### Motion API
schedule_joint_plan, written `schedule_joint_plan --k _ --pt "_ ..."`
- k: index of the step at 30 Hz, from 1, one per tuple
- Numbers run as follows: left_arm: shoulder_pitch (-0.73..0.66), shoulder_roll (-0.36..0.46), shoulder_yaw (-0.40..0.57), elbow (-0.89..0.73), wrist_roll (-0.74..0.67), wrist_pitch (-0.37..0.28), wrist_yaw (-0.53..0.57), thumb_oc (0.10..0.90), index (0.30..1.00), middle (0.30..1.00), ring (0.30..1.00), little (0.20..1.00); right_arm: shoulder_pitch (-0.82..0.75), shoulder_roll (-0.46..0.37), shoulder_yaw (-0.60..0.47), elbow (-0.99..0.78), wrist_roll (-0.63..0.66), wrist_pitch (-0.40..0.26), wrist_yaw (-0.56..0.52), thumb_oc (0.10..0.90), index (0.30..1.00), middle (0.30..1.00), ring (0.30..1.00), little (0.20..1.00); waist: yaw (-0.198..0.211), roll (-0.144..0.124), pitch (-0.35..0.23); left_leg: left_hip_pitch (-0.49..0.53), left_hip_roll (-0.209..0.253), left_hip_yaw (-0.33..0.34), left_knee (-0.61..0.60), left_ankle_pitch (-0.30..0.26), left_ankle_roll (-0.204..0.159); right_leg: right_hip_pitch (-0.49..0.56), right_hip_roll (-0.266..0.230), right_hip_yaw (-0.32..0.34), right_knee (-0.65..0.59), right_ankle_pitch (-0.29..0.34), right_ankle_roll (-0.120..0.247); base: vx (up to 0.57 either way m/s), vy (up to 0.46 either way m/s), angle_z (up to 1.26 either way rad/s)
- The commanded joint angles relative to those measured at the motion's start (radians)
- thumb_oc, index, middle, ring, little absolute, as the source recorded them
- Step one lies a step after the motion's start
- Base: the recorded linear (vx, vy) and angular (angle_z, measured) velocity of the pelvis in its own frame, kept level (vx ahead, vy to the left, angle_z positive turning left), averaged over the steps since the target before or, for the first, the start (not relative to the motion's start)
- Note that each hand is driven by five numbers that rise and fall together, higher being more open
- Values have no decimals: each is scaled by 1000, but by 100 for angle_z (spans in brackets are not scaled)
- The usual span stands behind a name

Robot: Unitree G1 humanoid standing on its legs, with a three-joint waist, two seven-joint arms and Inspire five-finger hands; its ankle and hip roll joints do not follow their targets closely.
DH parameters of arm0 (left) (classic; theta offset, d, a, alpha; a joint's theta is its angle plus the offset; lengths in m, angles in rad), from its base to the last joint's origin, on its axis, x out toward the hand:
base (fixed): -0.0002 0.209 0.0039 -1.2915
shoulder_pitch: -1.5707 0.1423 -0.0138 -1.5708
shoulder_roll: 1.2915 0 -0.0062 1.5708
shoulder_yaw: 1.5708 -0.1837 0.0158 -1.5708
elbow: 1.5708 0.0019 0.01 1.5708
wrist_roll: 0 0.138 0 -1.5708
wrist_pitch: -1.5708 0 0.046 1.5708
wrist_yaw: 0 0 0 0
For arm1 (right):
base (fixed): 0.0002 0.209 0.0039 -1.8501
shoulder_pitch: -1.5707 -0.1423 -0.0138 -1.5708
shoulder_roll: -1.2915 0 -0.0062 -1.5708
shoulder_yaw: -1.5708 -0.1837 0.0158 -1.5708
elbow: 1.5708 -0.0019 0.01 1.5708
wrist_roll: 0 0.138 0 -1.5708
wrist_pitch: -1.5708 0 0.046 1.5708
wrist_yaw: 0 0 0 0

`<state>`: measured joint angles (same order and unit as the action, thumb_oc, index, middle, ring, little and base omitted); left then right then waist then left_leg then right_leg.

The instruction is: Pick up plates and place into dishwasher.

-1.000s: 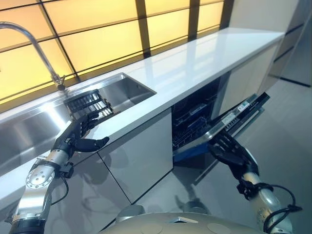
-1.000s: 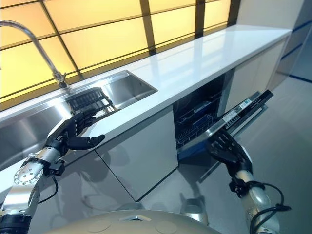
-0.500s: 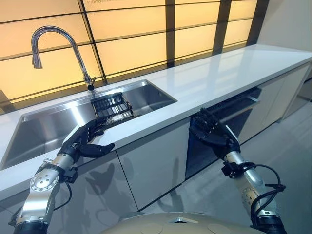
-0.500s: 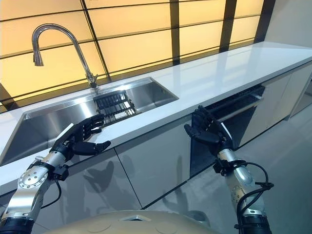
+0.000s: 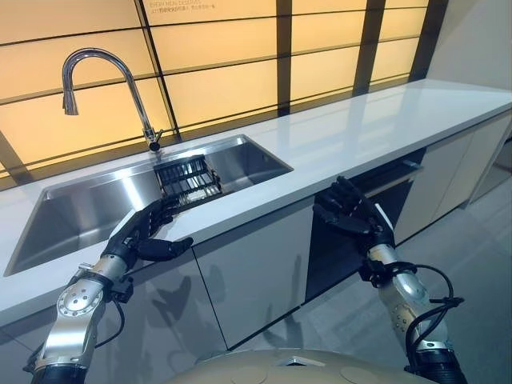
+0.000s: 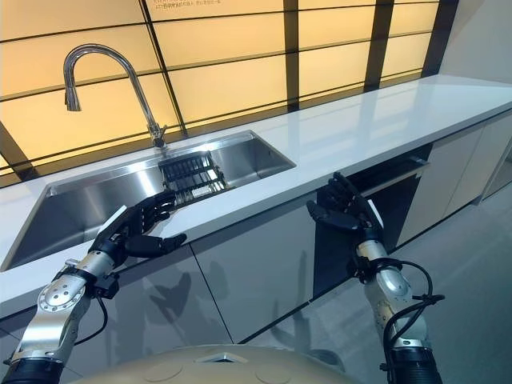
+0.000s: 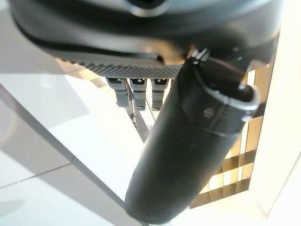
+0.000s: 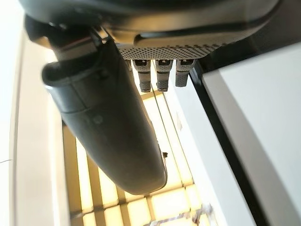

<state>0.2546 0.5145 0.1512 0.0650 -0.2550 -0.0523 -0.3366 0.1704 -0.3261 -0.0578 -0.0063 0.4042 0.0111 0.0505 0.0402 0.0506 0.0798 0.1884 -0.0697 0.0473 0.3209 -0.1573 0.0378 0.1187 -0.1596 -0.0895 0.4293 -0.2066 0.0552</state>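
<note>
Dark and empty, the left robot hand (image 5: 148, 234) hovers at the counter (image 5: 336, 128) edge with fingers loosely spread, just short of the rack (image 5: 187, 178) in the sink (image 5: 80, 208). The right robot hand (image 5: 350, 214) is spread before the nearly shut dishwasher (image 5: 360, 220). No plates can be made out; reaching blindly could snag the rack.
</note>
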Motion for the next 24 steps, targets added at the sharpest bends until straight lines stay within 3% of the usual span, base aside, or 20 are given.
schedule_joint_plan --k 1,6,10,15,19,24 --pt "-2 44 79 -1 -20 -76 79 800 900 900 900 900 -71 -6 -146 -218 -85 -220 -29 800 900 900 900 900 -22 -39 -35 -26 -14 -19 12 9 -17 64 22 14 -203 174 45 -191 85 6" --pt "17 6 98 -17 -51 -109 157 800 900 900 900 900 -8 -58 -262 -218 -113 -266 -6 800 900 900 900 900 -58 -49 -16 -24 -8 -10 -97 48 -20 34 49 20 -283 193 52 -280 88 -1" --pt "-15 -31 83 -1 -77 -146 241 800 900 900 900 900 42 -73 -289 -98 -136 -225 6 800 900 900 900 900 -78 -59 3 -44 -3 3 -197 90 -27 0 80 10 -352 218 51 -346 63 -8" --pt "-91 -71 15 81 -101 -223 347 800 900 900 900 900 55 -40 -177 173 -210 -137 -32 800 900 900 900 900 -82 -68 8 -45 -7 18 -320 140 -37 0 117 -15 -450 250 46 -244 23 -8" --pt "-172 -82 -43 153 -146 -237 395 800 900 900 900 900 6 -25 -47 386 -263 -72 -85 800 900 900 900 900 -72 -65 10 -36 -9 18 -384 163 -43 16 130 -27 -494 260 43 -183 15 -4" --pt "-233 -102 -86 207 -198 -225 346 800 900 900 900 900 -38 -4 65 605 -236 -23 -91 800 900 900 900 900 -62 -56 8 -30 -2 25 -391 145 -42 22 130 -40 -485 231 35 -97 23 10"
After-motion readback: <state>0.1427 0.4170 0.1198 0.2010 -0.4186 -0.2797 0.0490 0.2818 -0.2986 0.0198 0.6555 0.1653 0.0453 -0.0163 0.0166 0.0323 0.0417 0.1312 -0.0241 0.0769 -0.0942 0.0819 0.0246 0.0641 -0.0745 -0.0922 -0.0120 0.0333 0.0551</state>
